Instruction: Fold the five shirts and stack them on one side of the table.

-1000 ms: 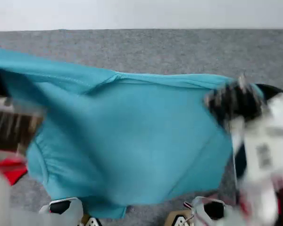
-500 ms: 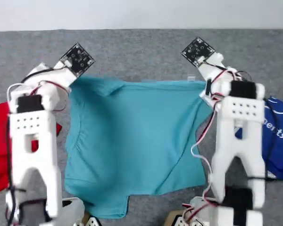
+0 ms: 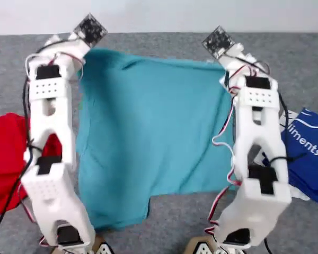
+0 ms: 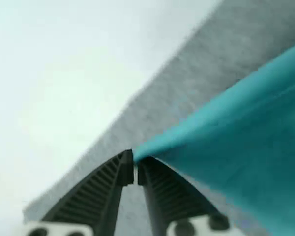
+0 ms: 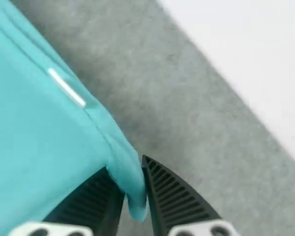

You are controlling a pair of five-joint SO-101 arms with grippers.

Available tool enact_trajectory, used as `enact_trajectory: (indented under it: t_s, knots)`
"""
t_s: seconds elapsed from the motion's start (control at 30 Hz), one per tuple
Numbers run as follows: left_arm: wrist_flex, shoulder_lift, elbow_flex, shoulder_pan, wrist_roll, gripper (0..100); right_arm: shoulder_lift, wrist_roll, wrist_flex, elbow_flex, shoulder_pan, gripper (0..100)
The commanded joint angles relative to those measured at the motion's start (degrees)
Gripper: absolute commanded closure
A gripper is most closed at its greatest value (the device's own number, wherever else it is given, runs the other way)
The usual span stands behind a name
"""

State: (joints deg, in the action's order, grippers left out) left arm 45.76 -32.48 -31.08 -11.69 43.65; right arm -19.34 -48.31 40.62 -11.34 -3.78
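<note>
- The right hand (image 5: pixel 128 168) pinches a folded edge of the teal shirt (image 5: pixel 34 142) between its two black ribbed fingers (image 5: pixel 174 194); a lip of cloth bulges out between them.
- Taking the way the hand points as twelve o'clock, the shirt spreads off toward ten o'clock, its hemmed border running away from the grip.
- A small white tag (image 5: pixel 66 88) sits on the cloth just inside that border.
- The grey, felt-like tabletop (image 5: pixel 187 113) lies from twelve to two o'clock and ends at a plain white surface (image 5: pixel 255 54).

Grey carpeted table top (image 3: pixel 164 45), plain white wall (image 3: pixel 159 16) behind
</note>
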Motion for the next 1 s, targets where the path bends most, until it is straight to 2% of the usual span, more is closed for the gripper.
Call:
enact_trajectory:
  t_s: [0.0,0.17,0.27,0.37,0.5,0.73,0.87,0.97]
  knots:
    - [3.7,-6.2,-18.8,0.6,-0.4,100,-6.3,-0.7,-0.7,-14.2,0.1,98.7]
    - [10.4,-15.5,-36.0,1.2,-0.1,100,-15.7,-0.8,-0.4,-24.6,0.2,98.7]
    - [17.8,-19.1,-43.4,1.7,2.0,100,-16.5,-0.8,2.6,-26.5,0.3,98.7]
    - [24.2,-21.9,-48.7,1.8,2.5,100,-16.4,-0.8,6.5,-26.8,0.8,98.7]
    - [25.9,-25.1,-51.1,2.5,1.8,100,-16.6,-0.7,9.3,-26.8,0.8,98.7]
    - [26.2,-31.1,-51.0,8.5,-9.0,99,-16.9,-0.5,14.5,-26.6,1.1,98.7]
    - [28.8,-34.0,-51.0,12.0,-17.8,89,-16.9,-0.5,16.1,-26.6,1.1,98.7]
    - [28.9,-35.7,-51.0,13.3,-23.1,87,-16.9,-0.5,16.7,-26.5,1.1,98.7]
